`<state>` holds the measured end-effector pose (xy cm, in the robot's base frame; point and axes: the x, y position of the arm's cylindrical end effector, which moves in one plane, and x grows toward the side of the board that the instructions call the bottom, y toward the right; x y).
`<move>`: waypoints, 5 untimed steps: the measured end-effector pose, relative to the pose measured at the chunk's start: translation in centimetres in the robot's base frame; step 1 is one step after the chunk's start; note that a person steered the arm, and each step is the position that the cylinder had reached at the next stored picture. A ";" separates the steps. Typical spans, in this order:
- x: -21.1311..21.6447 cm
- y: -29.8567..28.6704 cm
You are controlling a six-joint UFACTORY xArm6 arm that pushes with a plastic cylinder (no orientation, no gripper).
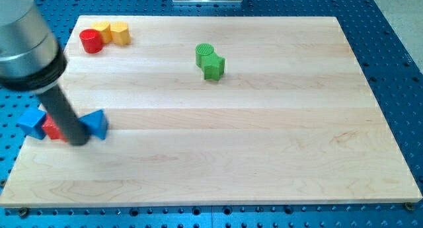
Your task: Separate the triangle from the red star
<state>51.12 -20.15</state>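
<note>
Camera view shows a pale wooden surface (264, 142) on a blue perforated base (396, 30). At the left edge of the frame, my tip (78, 141) stands down on the surface between the red star (52, 128) and the blue triangle (97, 123), touching or almost touching both; the rod hides much of the star. A second blue block (30, 121), shape unclear, sits against the star's left side. In the upper left lie a red cylinder (91, 40) and two yellow blocks (101, 30) (119, 33), close together. Two green blocks (205, 53) (213, 67) touch upper centre. This arm carries no gripper, so no open or closed state applies.
</note>
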 end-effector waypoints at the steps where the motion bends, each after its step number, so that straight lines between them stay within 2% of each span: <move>1: 2.8 0.5; 2: 6.4 -5.1; 4: -5.8 2.5; 5: -1.6 1.0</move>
